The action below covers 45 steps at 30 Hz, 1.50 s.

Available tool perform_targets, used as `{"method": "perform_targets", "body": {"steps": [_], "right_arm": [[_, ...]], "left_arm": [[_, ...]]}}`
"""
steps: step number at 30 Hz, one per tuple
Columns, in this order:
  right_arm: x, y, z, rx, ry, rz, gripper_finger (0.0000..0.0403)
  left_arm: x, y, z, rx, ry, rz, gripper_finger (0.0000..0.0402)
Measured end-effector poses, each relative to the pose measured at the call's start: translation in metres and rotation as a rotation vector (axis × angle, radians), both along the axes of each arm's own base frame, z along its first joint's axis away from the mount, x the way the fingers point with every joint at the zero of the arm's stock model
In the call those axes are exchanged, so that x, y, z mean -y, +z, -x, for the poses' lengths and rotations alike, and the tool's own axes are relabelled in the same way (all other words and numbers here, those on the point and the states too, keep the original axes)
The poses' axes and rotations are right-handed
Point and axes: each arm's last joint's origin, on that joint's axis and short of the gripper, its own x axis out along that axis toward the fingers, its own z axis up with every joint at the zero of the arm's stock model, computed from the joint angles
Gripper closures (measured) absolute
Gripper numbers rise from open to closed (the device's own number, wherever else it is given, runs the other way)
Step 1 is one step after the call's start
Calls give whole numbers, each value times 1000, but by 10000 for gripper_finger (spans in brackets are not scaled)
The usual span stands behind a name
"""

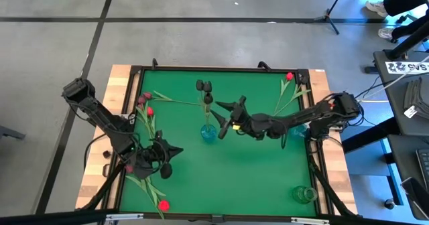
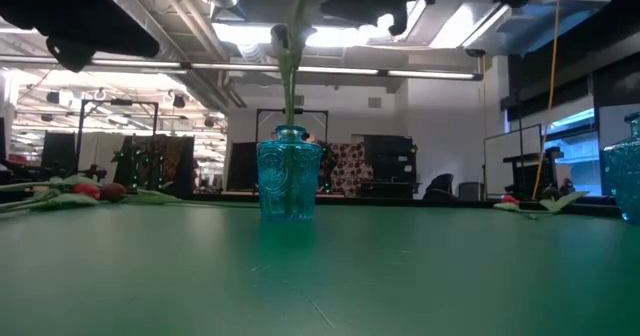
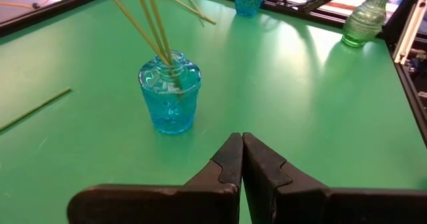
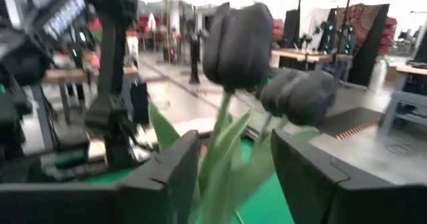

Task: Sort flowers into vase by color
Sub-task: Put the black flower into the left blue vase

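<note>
Black tulips (image 4: 238,45) stand in the blue vase (image 1: 208,132) just beyond the right gripper's (image 1: 222,126) parted jaws.

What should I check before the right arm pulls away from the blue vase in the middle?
1. Right gripper open next to the stems: ok.
2. Black tulips standing in the blue vase: ok.
3. Vase upright on the green mat: ok.
4. Stems clear of the gripper fingers: ok.
5. Left gripper shut and apart from the vase: ok.
6. Red tulips left lying on the mat: ok.
</note>
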Motion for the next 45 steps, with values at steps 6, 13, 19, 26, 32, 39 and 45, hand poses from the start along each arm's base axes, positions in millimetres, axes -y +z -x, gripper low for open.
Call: {"method": "perform_targets", "body": {"steps": [6,13,19,26,32,39,45], "right_arm": [[-2,17,30,-117,-56,-91,190],[33,15,74,-308,-212,-433,189],[79,17,107,-483,-473,-667,189],[146,0,145,-621,-804,-904,189],[186,-29,175,-514,-1068,-1071,189],[176,-69,191,-511,-1191,-1187,189],[156,-109,199,-321,-1316,-1298,189]], "left_arm": [[3,0,3,4,-14,-3,398],[4,1,3,9,-16,-1,398],[4,1,3,9,-15,-1,398],[4,1,3,9,-16,-1,398],[5,1,4,15,-14,20,398],[8,1,6,15,-29,21,398],[10,0,8,15,-41,22,398]]}}
